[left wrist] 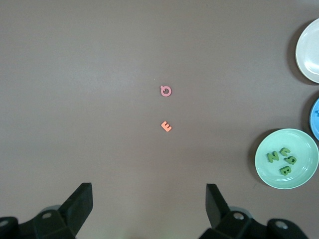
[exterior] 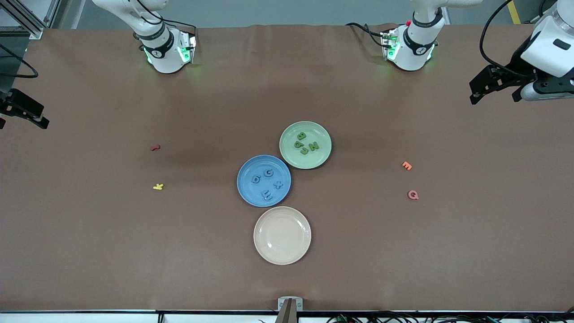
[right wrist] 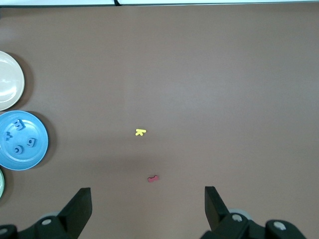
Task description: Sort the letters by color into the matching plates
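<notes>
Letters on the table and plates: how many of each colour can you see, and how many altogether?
Blue letters, in the blue plate: 4
Green letters, in the green plate: 4
Red letter: 1
Yellow letter: 1
Orange letter: 1
Pink letter: 1
Total: 12

Three plates crowd the table's middle: the green plate (exterior: 305, 145) and blue plate (exterior: 263, 181) touch rim to rim, with the cream plate (exterior: 282, 235) just beside the blue one, nearer the front camera. Toward each arm's end lies wide bare cloth, broken only by a red letter (exterior: 155, 147), yellow letter (exterior: 158, 186), orange letter (exterior: 406, 165) and pink letter (exterior: 413, 194).
</notes>
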Robot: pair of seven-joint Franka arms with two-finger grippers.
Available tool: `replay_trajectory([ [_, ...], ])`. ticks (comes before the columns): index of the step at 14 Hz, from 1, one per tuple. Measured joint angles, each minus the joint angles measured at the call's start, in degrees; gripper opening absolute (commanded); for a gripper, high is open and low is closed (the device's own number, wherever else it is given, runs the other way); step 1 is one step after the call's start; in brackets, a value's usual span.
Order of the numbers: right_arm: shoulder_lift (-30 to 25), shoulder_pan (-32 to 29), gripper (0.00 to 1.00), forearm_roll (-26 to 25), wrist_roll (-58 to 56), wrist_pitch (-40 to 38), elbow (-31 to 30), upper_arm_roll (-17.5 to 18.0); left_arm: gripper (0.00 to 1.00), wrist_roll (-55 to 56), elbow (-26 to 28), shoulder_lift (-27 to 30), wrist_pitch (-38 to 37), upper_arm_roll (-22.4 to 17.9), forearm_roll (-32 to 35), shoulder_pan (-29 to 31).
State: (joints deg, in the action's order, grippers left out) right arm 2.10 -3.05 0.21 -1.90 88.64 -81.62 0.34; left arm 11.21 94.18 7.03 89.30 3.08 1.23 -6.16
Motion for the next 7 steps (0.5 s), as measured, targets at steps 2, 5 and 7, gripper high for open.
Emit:
replay_trajectory([
  [2, 0.0, 0.0, 1.0, 0.0, 0.0, 0.0, 0.0, 0.0, 1.0, -0.21, -0.02, 0.0, -1.4, -0.02, 0.0, 0.53],
  [5, 0.0, 0.0, 1.0, 0.0, 0.0, 0.0, 0.0, 0.01, 1.0, -1.23, -0.06, 0.0, -2.0, -0.06, 0.0, 1.72],
  [7, 0.0, 0.0, 1.0, 0.0, 0.0, 0.0, 0.0, 0.01, 1.0, -1.24, -0.26, -0.04, -2.01, -0.06, 0.0, 1.74],
])
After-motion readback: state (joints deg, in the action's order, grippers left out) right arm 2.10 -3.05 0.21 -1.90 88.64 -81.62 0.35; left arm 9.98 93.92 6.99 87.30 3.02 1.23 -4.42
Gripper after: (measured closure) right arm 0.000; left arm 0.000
